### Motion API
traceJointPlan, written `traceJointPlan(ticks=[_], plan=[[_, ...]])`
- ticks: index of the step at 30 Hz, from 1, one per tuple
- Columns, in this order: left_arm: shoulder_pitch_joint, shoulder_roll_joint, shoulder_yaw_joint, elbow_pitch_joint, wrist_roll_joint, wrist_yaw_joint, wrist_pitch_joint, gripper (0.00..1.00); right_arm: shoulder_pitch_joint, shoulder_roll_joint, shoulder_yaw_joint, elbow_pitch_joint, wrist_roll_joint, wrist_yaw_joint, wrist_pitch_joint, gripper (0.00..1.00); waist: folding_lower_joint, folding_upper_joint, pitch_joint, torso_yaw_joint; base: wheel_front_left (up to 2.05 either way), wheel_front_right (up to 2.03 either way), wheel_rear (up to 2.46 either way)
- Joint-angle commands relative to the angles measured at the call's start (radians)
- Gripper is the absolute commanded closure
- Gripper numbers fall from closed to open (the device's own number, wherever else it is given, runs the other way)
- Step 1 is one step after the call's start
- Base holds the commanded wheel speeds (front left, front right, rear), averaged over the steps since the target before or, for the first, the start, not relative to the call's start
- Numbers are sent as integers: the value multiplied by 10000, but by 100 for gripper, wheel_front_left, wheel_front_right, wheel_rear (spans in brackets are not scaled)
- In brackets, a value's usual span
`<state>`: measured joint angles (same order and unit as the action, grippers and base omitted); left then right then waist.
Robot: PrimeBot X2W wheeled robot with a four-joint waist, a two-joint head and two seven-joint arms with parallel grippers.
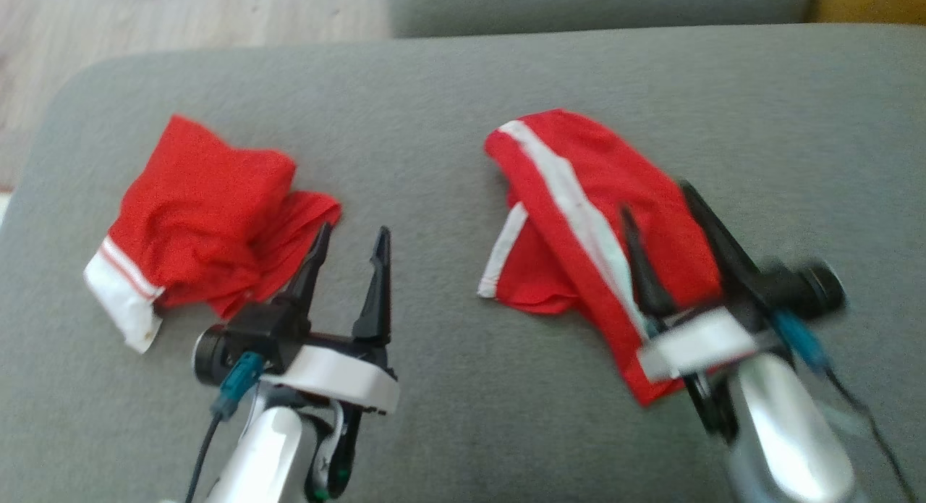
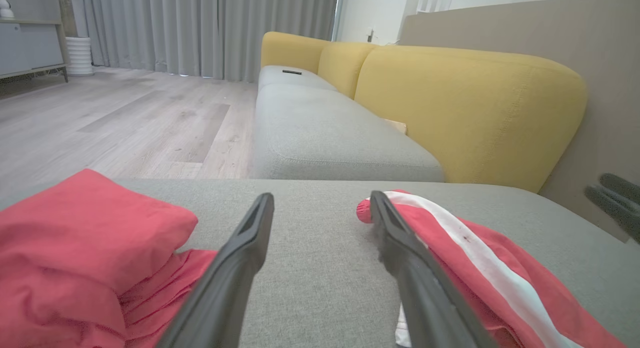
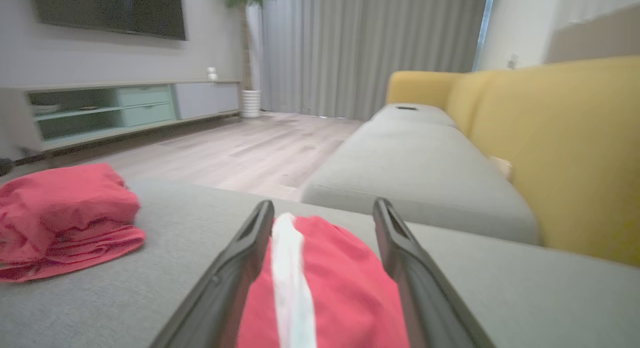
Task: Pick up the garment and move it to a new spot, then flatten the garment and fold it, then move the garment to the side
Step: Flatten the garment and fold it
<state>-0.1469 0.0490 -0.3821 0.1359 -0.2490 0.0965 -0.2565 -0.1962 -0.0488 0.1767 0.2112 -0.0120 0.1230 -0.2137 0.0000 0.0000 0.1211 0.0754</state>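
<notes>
Our right gripper (image 1: 655, 197) hangs with its jaws spread wide and nothing between them, directly above the striped garment (image 1: 615, 170). That garment lies crumpled on the right half of the grey cushion (image 1: 434, 112), and in the right wrist view its white stripe (image 3: 287, 268) runs just inside the finger on that view's left. Our left gripper (image 1: 354, 230) is likewise spread and empty, over bare cushion between the striped garment and a second red garment (image 1: 195, 199), and close beside the latter. The second garment sits bunched with a white band at its near-left end; it looks already folded, so we should leave it alone. We judge the step in hand to be the first pick-up. To do it well we should come down on a raised ridge of cloth rather than a flat layer and close on a single fold near the stripe. We should then bring the left gripper onto the opposite edge, so the cloth lifts spread rather than bundled. The risk is pinching the cushion cover along with it.
</notes>
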Motion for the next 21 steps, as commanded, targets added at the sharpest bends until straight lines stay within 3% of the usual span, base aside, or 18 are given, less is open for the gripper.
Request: traceJointPlan(ticks=[1, 7, 14, 21], plan=[[-500, 14, 196, -282, -67, 62, -53, 0, -826, -160, 463, -97, 2, 77, 193, 0, 0, 0, 331, 382, 0, 0, 0], [-949, 13, -305, -336, -379, 250, -53, 0, -3158, -923, 1400, 1826, 690, 77, 1764, 0, 0, 0, 804, 1148, 0, 0, 0], [-1246, 13, -730, -423, -684, 461, -53, 0, -5001, -1482, 2245, 3921, 2267, 77, 3590, 0, 0, 0, 1171, 1805, 0, 0, 0], [-1376, 13, -803, -446, -812, 588, -53, 0, -5807, -1718, 2522, 5078, 3179, 77, 4310, 0, 0, 0, 1341, 2047, 0, 0, 0]])
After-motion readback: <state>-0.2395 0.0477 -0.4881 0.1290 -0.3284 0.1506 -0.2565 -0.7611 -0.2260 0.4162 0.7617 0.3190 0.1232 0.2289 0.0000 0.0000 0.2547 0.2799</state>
